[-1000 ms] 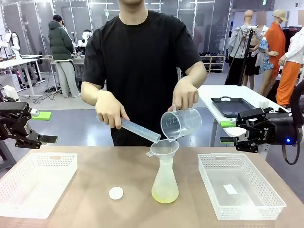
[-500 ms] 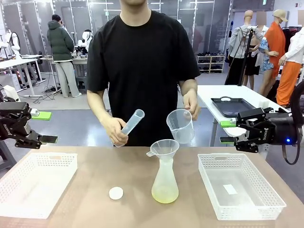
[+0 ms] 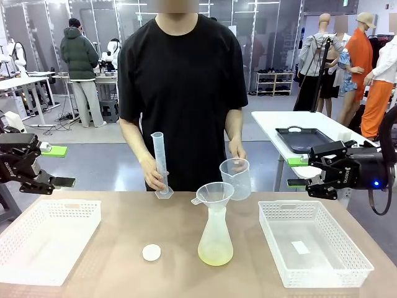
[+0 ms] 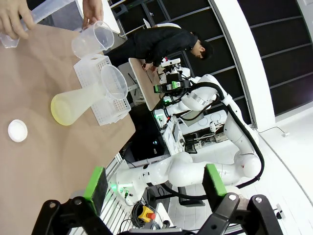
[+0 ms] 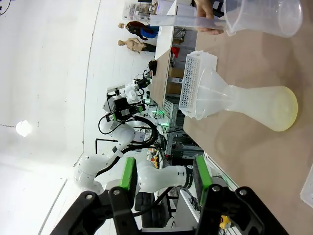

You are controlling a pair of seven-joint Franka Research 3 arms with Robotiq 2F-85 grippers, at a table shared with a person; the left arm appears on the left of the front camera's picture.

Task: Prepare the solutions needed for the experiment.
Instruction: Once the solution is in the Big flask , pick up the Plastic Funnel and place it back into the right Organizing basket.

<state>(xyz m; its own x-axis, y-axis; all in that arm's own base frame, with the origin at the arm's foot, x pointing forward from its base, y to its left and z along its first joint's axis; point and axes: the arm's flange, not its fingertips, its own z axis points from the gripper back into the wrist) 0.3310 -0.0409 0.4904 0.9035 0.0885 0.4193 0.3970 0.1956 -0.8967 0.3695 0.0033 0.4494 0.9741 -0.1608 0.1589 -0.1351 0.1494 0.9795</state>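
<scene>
Left tool (image 3: 59, 166) hangs out past the left end of the surface (image 3: 124, 230), jaws spread wide with nothing between them. Right tool (image 3: 296, 172) is the same deal on the other side, up near the far rim of the right basket (image 3: 313, 207). Its jaws are apart and gripping nothing, with a somewhat narrower gap than the left one.

Moving in toward the middle, there's a left basket (image 3: 68, 203) too, and the right one has a small white slip (image 3: 301, 247) lying in it. A little white cap (image 3: 151, 252) sits on the surface, near the flask (image 3: 215, 226) on its left side.

The solutions (image 3: 215, 254) are a shallow pale yellow-green layer at the bottom of that frosted flask, which stands upright about dead center with a funnel (image 3: 214, 194) stuck in its neck.

Across the surface, the person has one hand (image 3: 152, 177) around a tall measuring tube (image 3: 159, 155) standing upright at the far edge. The other hand (image 3: 237, 151) holds a clear cup (image 3: 236, 178) just behind the funnel. I can't tell if the cup is resting on the surface.
</scene>
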